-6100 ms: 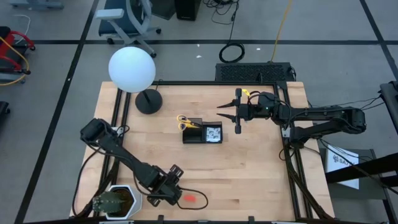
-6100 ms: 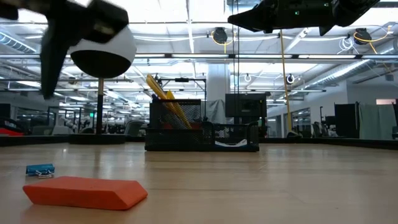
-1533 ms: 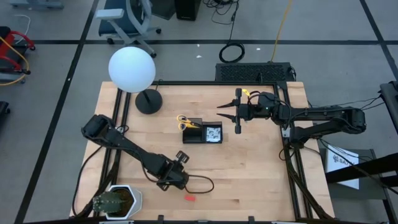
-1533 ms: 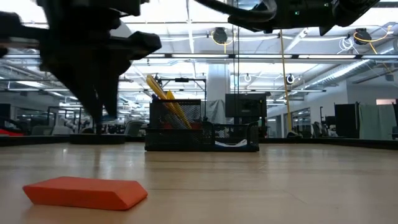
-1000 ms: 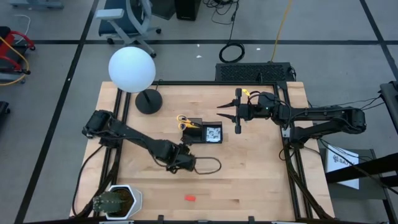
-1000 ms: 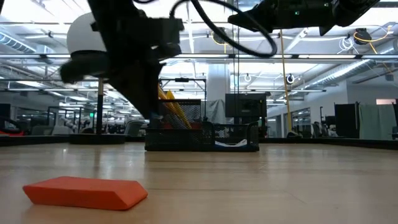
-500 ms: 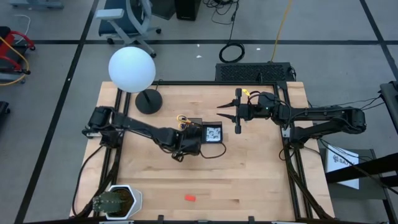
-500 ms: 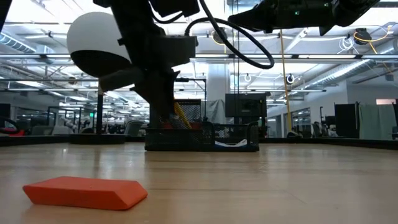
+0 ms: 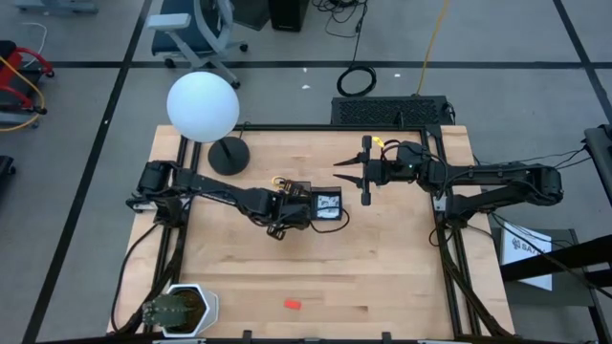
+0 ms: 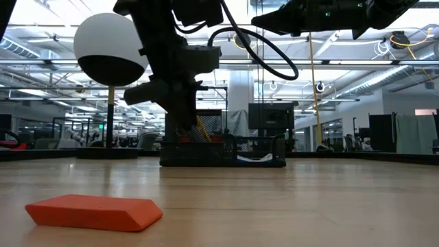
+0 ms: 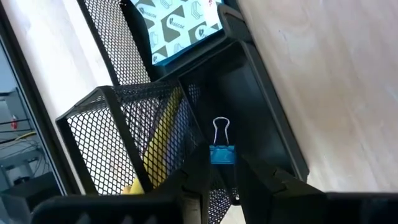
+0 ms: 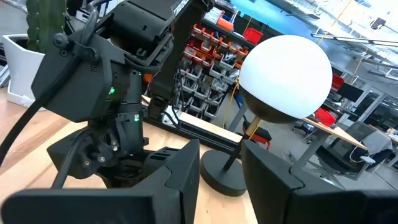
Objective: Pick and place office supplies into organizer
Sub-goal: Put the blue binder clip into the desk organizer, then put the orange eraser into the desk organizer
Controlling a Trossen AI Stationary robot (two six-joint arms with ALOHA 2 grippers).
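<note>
The black wire-mesh desk organizer (image 9: 308, 204) sits near the middle of the light wooden table (image 9: 382, 268). In the left wrist view it shows a tall mesh cup (image 11: 118, 137) and a low open tray compartment (image 11: 249, 112) beside it. One pair of yellow-handled scissors (image 9: 280, 182) stands in the cup, its handles poking out on the lamp side. One pad with a blue edge and a grey-and-white geometric pattern (image 11: 180, 25) lies in the compartment at the far end; small print on it is too fine to read.

The left gripper (image 9: 284, 218) hangs just over the organizer's near edge. Its two dark fingers (image 11: 199, 177) pinch one small blue binder clip (image 11: 222, 154) by its body, the silver wire loop pointing away over the tray compartment.

One flat red eraser (image 9: 292, 304) lies alone near the table's front edge, well apart from the organizer; in the low view it is a wedge-ended slab (image 10: 94, 211) in the foreground.

The right gripper (image 9: 350, 175) is held in the air just beside the organizer's right end, fingers (image 12: 180, 180) spread apart with nothing between them.

One white globe lamp (image 9: 203, 107) on a round black base (image 9: 229, 156) stands at the table's back-left corner. One small cactus in a white pot (image 9: 177, 310) sits at the front-left corner.
</note>
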